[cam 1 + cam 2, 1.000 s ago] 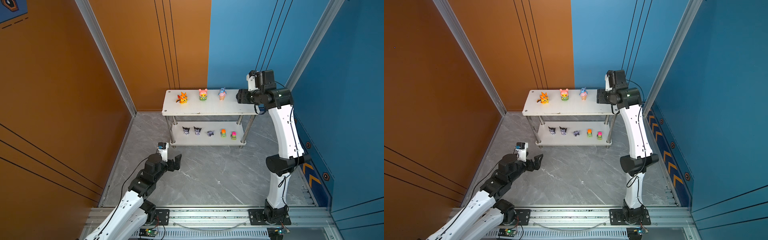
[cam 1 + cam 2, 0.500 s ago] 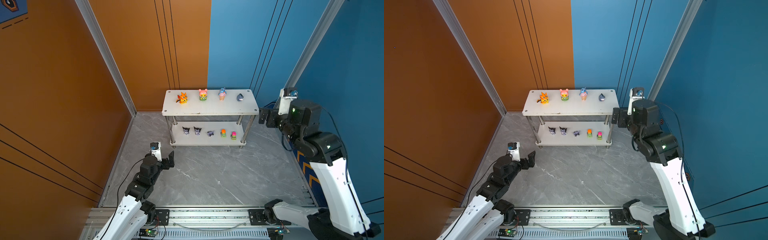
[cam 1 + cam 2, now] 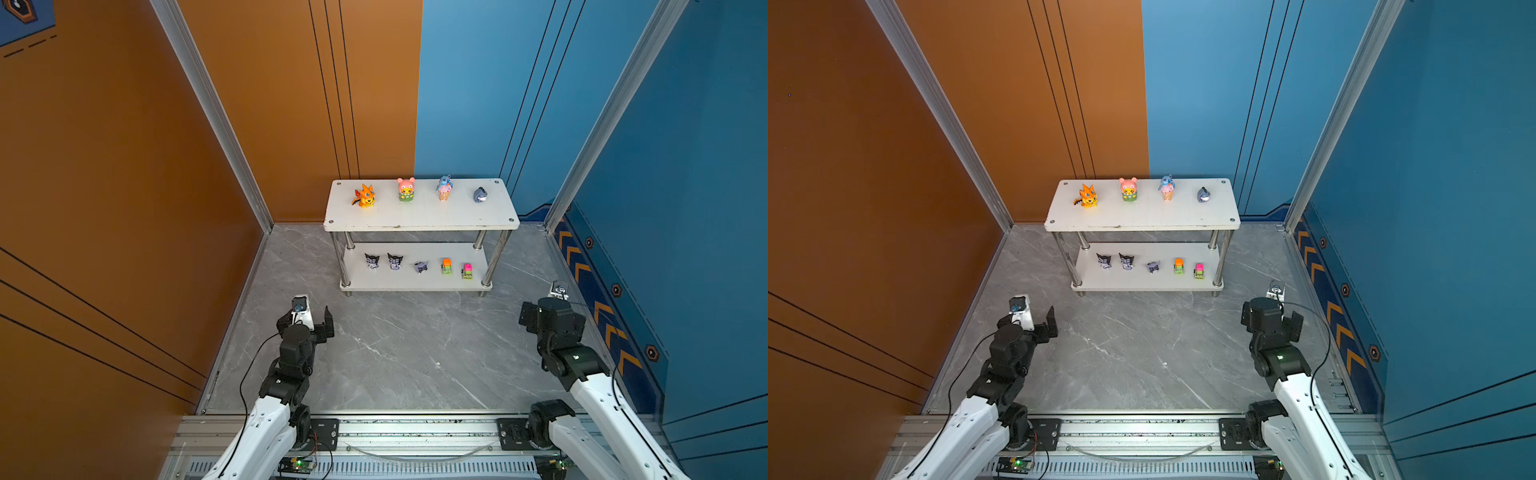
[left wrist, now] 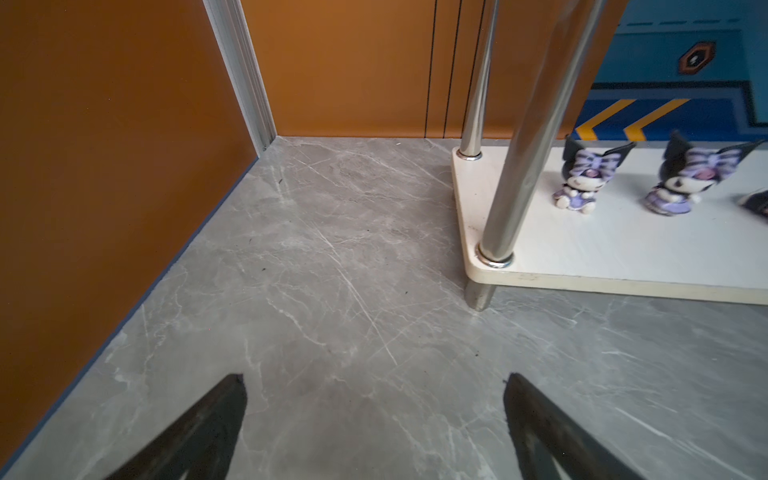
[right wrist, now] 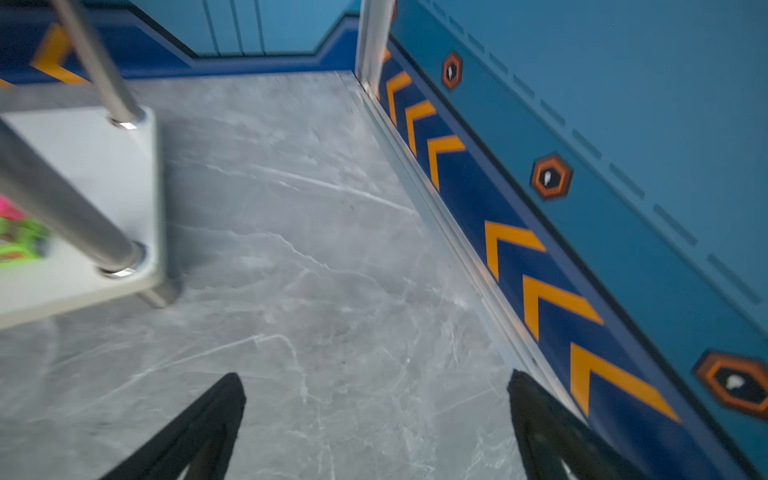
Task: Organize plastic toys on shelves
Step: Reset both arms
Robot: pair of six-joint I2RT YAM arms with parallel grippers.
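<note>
Toys line a two-tier white rack [image 3: 415, 227] standing on the grey marbled floor [image 3: 395, 353]. Along the top board's [image 3: 419, 214] rear edge stand an orange dragon [image 3: 365, 196], pink-yellow figure [image 3: 406, 190], blue figure [image 3: 444, 188] and grey donkey [image 3: 480, 194]. The lower board [image 3: 407, 281] carries three black-purple figures [image 3: 372, 261] and two green cars [image 3: 446, 266].
</note>
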